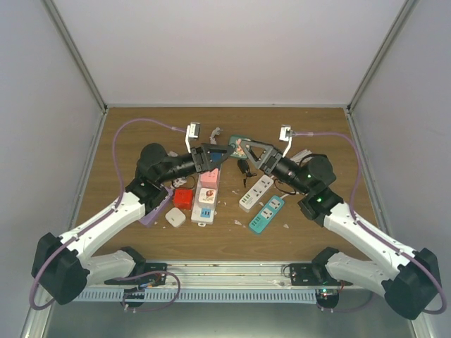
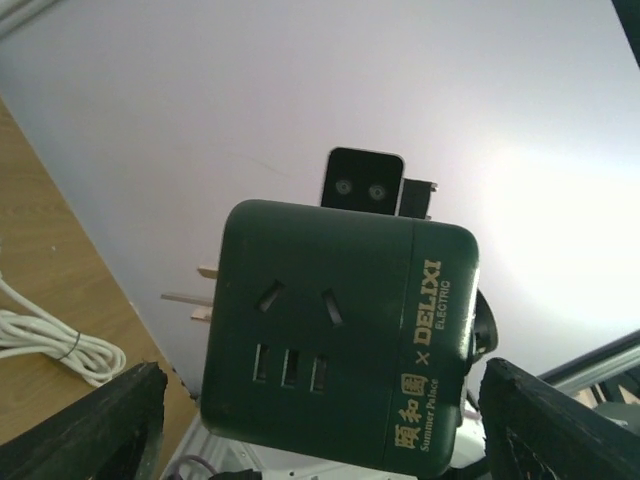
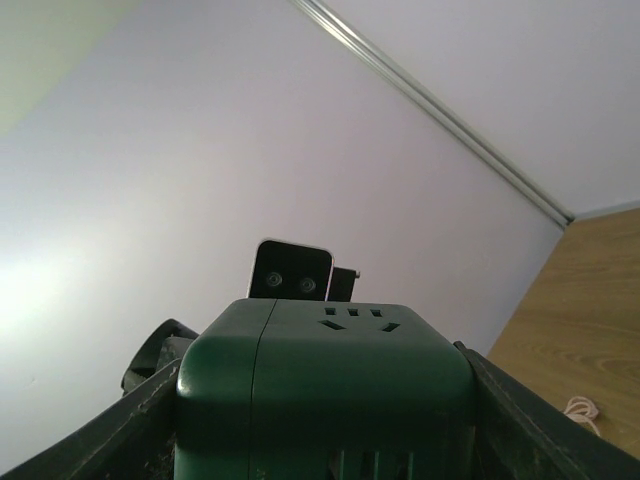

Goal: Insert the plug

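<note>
Grip on the dark green cube-shaped plastic plug adapter (image 1: 237,143) belongs to the right tool (image 1: 244,150), whose black fingers (image 3: 530,430) press against 2 opposite sides of it. The adapter hangs in the air over the middle of the wooden counter (image 1: 310,134), nearer the far edge than the near one. The left tool (image 1: 224,153) faces it from the other side with its fingers (image 2: 90,425) spread wide; they flank the cube with clear gaps and grasp nothing. In the left wrist view the cube's flat metal prongs (image 2: 185,297) stick out to the left. Below, a white power strip with pink sockets (image 1: 207,193), a plain white strip (image 1: 255,191) and a teal strip (image 1: 266,213) lie mid-counter.
</note>
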Motion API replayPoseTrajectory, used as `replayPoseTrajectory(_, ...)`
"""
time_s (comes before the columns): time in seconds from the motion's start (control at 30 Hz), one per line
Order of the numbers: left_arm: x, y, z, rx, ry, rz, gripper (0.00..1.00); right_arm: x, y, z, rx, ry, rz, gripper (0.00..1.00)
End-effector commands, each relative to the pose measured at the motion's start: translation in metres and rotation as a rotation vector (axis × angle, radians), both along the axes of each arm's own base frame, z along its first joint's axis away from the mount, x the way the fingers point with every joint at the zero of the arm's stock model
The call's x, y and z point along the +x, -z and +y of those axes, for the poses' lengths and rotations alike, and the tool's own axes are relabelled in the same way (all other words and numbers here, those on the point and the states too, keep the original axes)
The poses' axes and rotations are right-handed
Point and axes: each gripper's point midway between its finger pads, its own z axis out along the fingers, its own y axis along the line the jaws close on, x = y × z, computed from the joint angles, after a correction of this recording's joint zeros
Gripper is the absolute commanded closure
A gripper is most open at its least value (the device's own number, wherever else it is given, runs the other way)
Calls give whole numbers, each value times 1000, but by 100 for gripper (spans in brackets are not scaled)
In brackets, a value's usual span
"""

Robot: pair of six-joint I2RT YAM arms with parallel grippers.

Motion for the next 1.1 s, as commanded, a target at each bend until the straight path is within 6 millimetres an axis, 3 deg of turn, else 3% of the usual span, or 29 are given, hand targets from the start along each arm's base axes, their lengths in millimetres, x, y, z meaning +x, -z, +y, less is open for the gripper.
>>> replayPoseTrajectory(0.0,-10,-25,1,-70,49,-58,17,-9,-18,-4,64,-34,-45,47)
replayPoseTrajectory(0.23,-5,-25,-4,-110,77,4,21,-9,-8,0,64,-61,-5,47)
replayPoseTrajectory(0.37,-5,-21,-4,-103,76,3,34,-6,-1,-1,55,-42,11,45)
replayPoseTrajectory(0.47,-4,-10,-1,-86,61,20,41,-3,8,0,23,-28,20,37)
replayPoseTrajectory(0.6,5,14,10,-25,32,54,45,3,34,-3,-129,37,19,19)
replayPoseTrajectory(0.73,16,40,26,94,-22,55,46,8,56,-23,-316,171,-51,1)
replayPoseTrajectory(0.87,23,68,33,240,-19,42,48,2,60,-34,-535,224,-248,0)
replayPoseTrajectory(1.07,20,97,27,376,72,49,51,-2,79,-28,-810,160,-457,1)
